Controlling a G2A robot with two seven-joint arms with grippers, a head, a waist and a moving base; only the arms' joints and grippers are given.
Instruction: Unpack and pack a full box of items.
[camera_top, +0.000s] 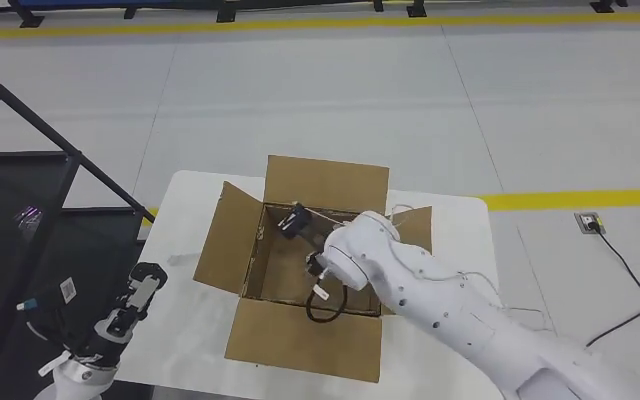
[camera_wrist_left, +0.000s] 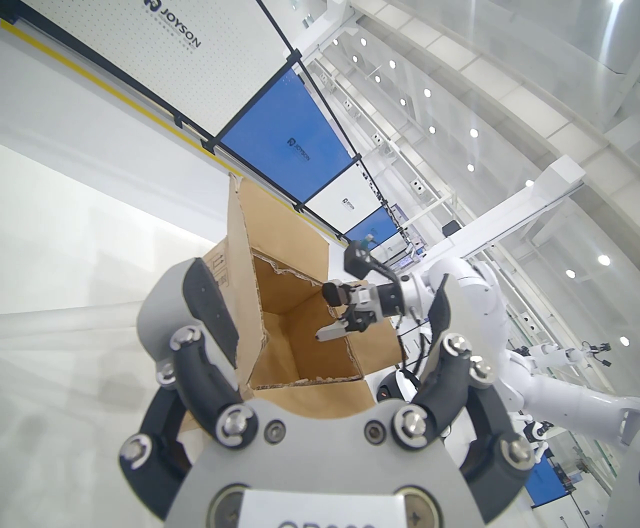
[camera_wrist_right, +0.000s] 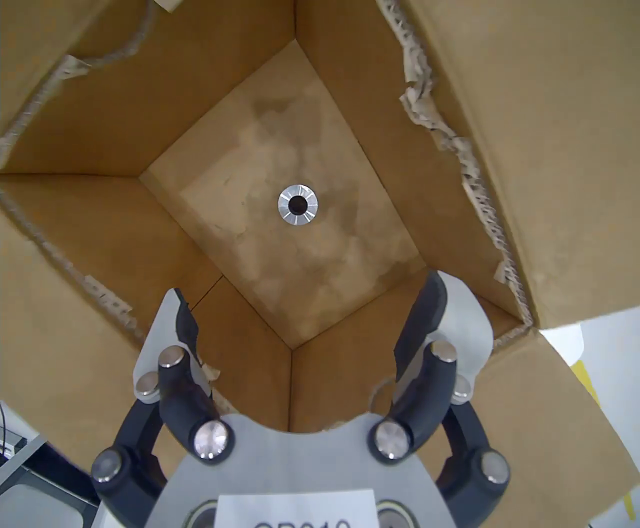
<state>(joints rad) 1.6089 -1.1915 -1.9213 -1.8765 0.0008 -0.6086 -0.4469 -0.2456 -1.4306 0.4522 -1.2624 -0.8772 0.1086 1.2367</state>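
Observation:
An open cardboard box (camera_top: 326, 183) stands on the white table (camera_top: 186, 330) with its flaps spread out. On its floor lies a small round silver part (camera_wrist_right: 298, 205) with a dark hole in the middle. My right gripper (camera_wrist_right: 307, 310) hangs open over the box's mouth, well above that part and holding nothing; it also shows in the top view (camera_top: 294, 222) and from the side (camera_wrist_left: 334, 316). My left gripper (camera_wrist_left: 320, 295) is open and empty, off the box's left flap near the table's left front edge (camera_top: 148, 278).
A black frame rack (camera_top: 40, 230) stands just left of the table. A black cable loop (camera_top: 324, 303) hangs from the right arm over the box's near side. A floor socket with a cable (camera_top: 590, 222) lies to the right.

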